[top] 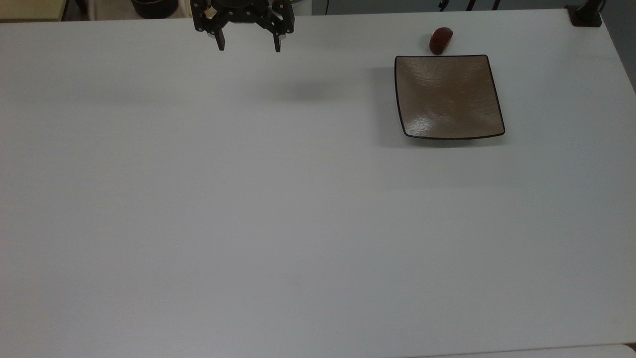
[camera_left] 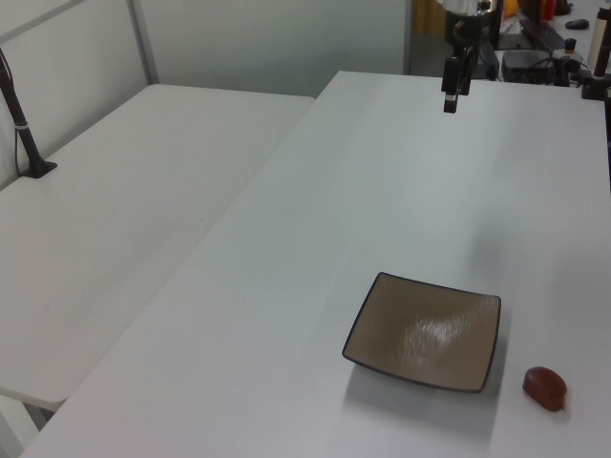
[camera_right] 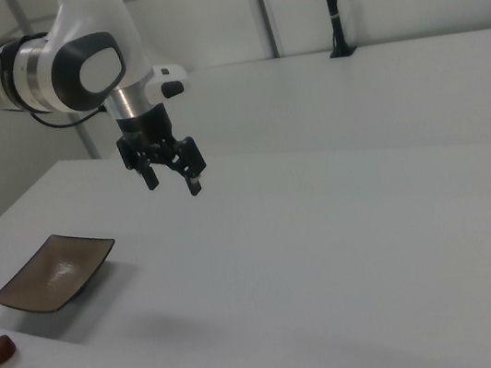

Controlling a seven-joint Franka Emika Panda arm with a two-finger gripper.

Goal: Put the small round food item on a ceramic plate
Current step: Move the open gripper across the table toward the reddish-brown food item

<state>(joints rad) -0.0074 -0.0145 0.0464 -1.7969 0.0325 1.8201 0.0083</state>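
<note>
Reddish-brown food item beside plate, well apart from spread, empty end effector.

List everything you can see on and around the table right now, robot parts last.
small round food item: one, glossy reddish-brown, on the table just past the plate's far edge in the top view, apart from the gripper.
ceramic plate: one, square, brown-tan with dark rim, nothing on it, at the top view's upper right.
table: one, white, bearing both.
second table: one, white, at the left view's left.
black post: one, on the second table.
gripper: one, black, open, raised above the table at the top view's upper left.
</note>
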